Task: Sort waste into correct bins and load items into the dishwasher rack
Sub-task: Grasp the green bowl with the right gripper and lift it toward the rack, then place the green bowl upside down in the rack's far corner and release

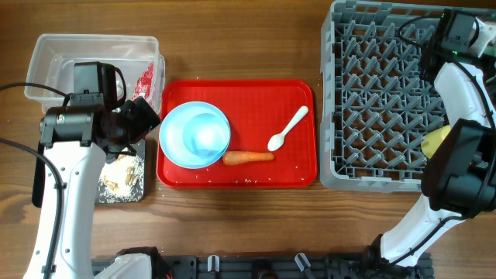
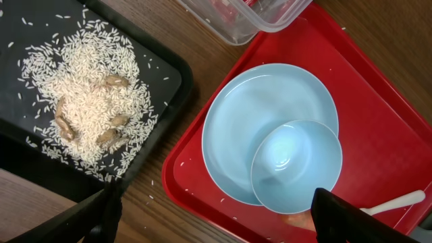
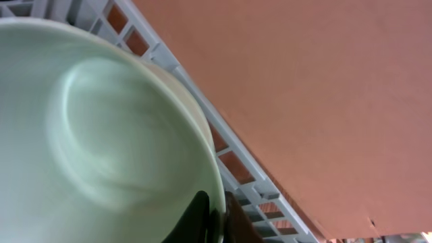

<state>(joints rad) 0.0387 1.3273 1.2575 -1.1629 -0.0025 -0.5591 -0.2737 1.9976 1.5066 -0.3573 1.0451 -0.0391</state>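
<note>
A light blue plate (image 1: 174, 143) with a light blue bowl (image 1: 208, 136) in it sits on the red tray, beside an orange carrot (image 1: 248, 157) and a white spoon (image 1: 288, 128). My left gripper (image 2: 216, 219) is open and empty above the red tray's left edge, with the plate (image 2: 250, 108) and bowl (image 2: 297, 165) just ahead. Rice scraps (image 2: 88, 88) lie in the black tray (image 2: 169, 74). The clear tub (image 1: 46, 70) holds a red wrapper (image 1: 146, 77). My right gripper (image 3: 219, 216) is shut on the mint-green bowl's rim (image 3: 101, 135) over the grey rack (image 1: 372, 93). The tissue is hidden.
The red serving tray (image 1: 302, 174) lies between the bins and the rack. A yellow cup (image 1: 435, 141) shows at the rack's right side beside my right arm. Loose rice grains lie on the wooden table near the black tray (image 1: 128, 186).
</note>
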